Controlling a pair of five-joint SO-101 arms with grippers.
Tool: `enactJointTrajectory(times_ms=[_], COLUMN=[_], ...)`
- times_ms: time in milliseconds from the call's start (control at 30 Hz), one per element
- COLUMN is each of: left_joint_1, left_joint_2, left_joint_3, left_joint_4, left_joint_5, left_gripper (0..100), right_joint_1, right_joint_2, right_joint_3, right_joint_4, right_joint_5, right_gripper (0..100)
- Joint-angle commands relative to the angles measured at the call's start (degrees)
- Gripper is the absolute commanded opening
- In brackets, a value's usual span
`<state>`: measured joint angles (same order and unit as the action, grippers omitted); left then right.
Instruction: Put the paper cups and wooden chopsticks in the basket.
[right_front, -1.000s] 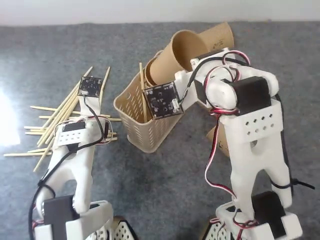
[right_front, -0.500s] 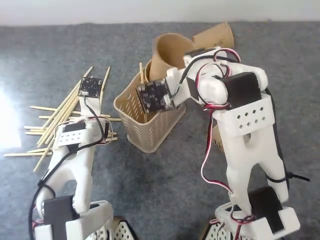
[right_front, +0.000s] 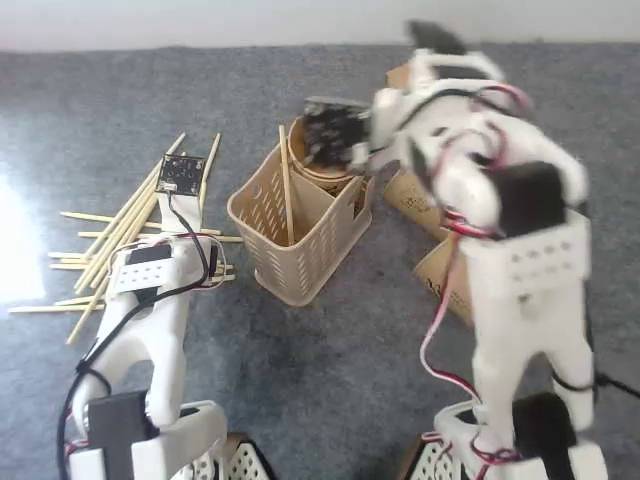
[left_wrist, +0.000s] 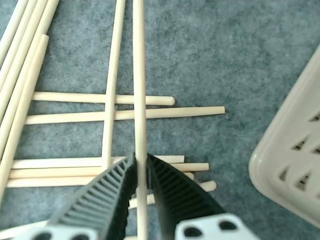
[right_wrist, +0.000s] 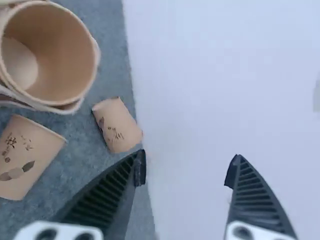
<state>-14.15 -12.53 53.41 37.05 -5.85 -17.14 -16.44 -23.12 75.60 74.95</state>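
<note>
My left gripper (left_wrist: 141, 167) sits low over the pile of wooden chopsticks (right_front: 110, 250), shut on one chopstick (left_wrist: 139, 75) that runs straight out between its fingers. The beige basket (right_front: 262, 262) stands mid-table with nested paper cups (right_front: 322, 170) in its far end and one chopstick (right_front: 288, 195) leaning upright inside. My right gripper (right_wrist: 187, 172) is open with nothing between its fingers, lifted above the basket's far side. Looking down, it sees the nested cups (right_wrist: 45, 55) and two loose paper cups (right_wrist: 117, 125) (right_wrist: 25, 155) lying on the mat.
Two paper cups (right_front: 410, 195) (right_front: 445, 275) lie on the grey mat right of the basket, partly behind the right arm (right_front: 500, 200). The basket's corner (left_wrist: 295, 150) is close beside my left gripper. A pale wall (right_wrist: 225, 75) borders the mat's far edge.
The right arm carried a paper cup over the basket, let it go into the cups there, and swung up and back. The left arm has not moved.
</note>
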Motion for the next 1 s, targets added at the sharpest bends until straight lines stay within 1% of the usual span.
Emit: enactJointTrajectory(times_ms=[0, 133, 233, 367, 500, 633, 700, 767, 800, 867, 967], left_joint_1=[0.35, 1.14, 2.99, 6.77, 8.35, 9.49, 12.92, 17.76, 20.31, 23.91, 25.14], left_joint_2=[-7.82, -21.36, -31.91, -42.11, -46.51, -47.30, -47.21, -47.30, -47.30, -47.30, -47.12], left_joint_3=[-2.33, -8.57, -13.67, -18.33, -22.64, -26.51, -28.70, -31.08, -32.48, -34.95, -36.35], left_joint_4=[2.37, 13.45, 21.54, 29.36, 33.93, 34.37, 33.05, 31.38, 30.42, 27.96, 21.36], left_joint_5=[0.53, 1.85, 2.11, 2.11, 2.02, 3.34, 4.66, 5.01, 5.19, 7.91, 12.92], left_gripper=[1, 1, 1, 1, 1, 1, 1, 1, 1, 1, 1], right_joint_1=[10.51, 18.86, 22.37, 23.60, 23.60, 23.69, 23.69, 23.78, 24.40, 25.54, 28.62], right_joint_2=[-4.26, -4.35, -4.70, -4.79, -4.79, -4.79, -4.79, -4.79, -4.79, -4.79, -4.79], right_joint_3=[1.58, 8.09, 14.24, 21.27, 27.43, 33.58, 36.75, 39.82, 41.32, 44.04, 49.05], right_joint_4=[-0.13, 1.36, 1.45, 2.42, 2.77, 2.68, 1.71, -0.13, -1.10, -3.38, -7.69], right_joint_5=[-7.38, -14.15, -15.30, -15.47, -21.80, -27.52, -30.68, -33.76, -34.99, -36.75, -38.86], right_gripper=[26.3, 26.3, 26.3, 26.3, 26.3, 26.3, 26.3, 26.3, 26.3, 26.3, 26.3])
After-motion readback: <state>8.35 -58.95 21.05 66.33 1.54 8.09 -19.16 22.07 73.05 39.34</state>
